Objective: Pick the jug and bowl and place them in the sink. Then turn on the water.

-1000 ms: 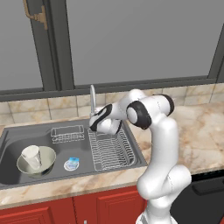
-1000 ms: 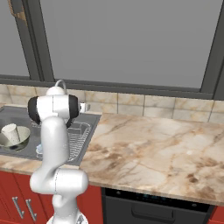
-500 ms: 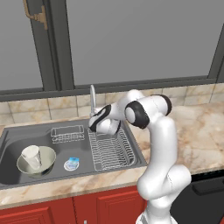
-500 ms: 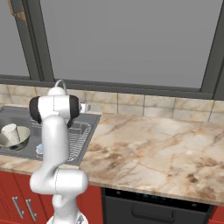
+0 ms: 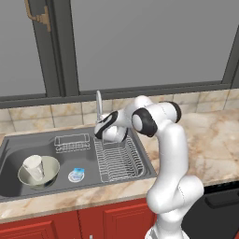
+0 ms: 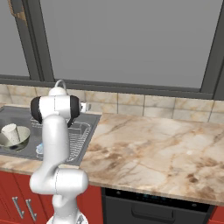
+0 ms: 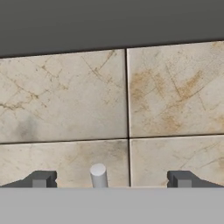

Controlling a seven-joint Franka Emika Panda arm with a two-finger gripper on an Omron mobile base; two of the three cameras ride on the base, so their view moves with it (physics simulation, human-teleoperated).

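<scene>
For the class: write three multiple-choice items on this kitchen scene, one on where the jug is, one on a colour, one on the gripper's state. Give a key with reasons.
1. Where is the jug?
A. on the counter right of the sink
B. inside the bowl in the sink
C. on the wire rack

2. What colour are the cabinet fronts under the counter?
A. red
B. white
C. blue

3. How does the gripper stand?
A. shut on the jug
B. shut on nothing
C. open, holding nothing

Key:
1 B: the left base view shows the white jug standing in the grey-green bowl in the basin.
2 A: both base views show red doors below the marble counter.
3 C: in the hand view the two fingertips stand wide apart, with the faucet's grey lever between them, seemingly untouched, before the tiled wall.
</scene>
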